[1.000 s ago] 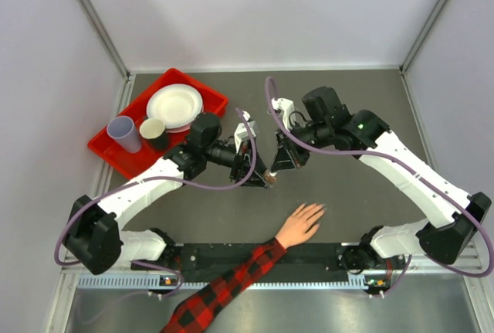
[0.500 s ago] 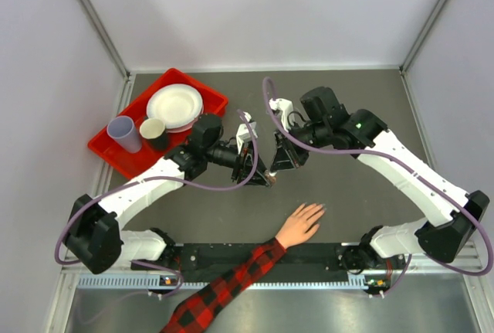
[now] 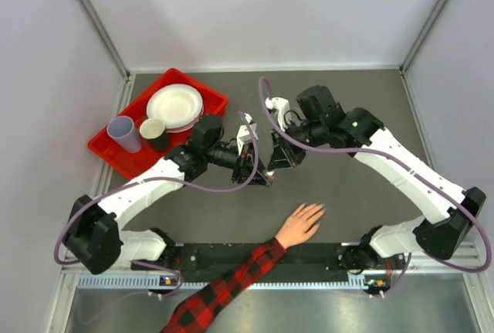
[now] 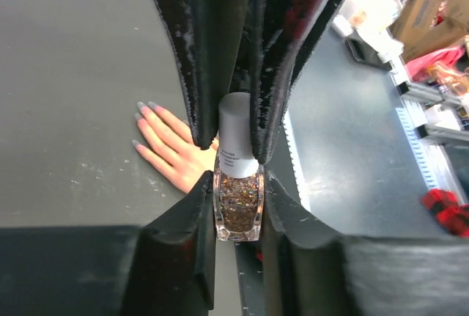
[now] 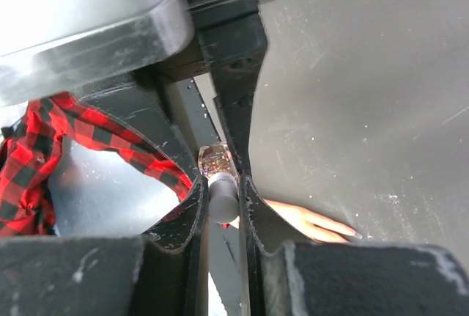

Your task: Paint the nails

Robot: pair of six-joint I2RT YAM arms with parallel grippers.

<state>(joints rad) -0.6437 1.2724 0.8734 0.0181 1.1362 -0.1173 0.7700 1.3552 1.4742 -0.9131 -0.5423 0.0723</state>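
Note:
A peach-coloured hand (image 3: 301, 225) with a red-and-black plaid sleeve (image 3: 231, 283) lies flat near the table's front edge, fingers spread. Its pale nails (image 4: 152, 105) show at the fingertips. My left gripper (image 3: 262, 178) is shut on a small glass bottle of glittery nail polish (image 4: 238, 210), held above the table beyond the hand. My right gripper (image 3: 272, 167) meets it from the opposite side and is shut on the bottle's grey cap (image 5: 222, 190). The cap sits on the bottle. The brush is hidden.
A red tray (image 3: 208, 100) at the far left holds white plates (image 3: 174, 106), a lavender cup (image 3: 124, 133) and a smaller cup (image 3: 153, 129). Walls close the table on three sides. A black rail (image 3: 309, 256) runs along the near edge.
Both grippers, still joined on the bottle and cap, have barely moved. The hand has not moved.

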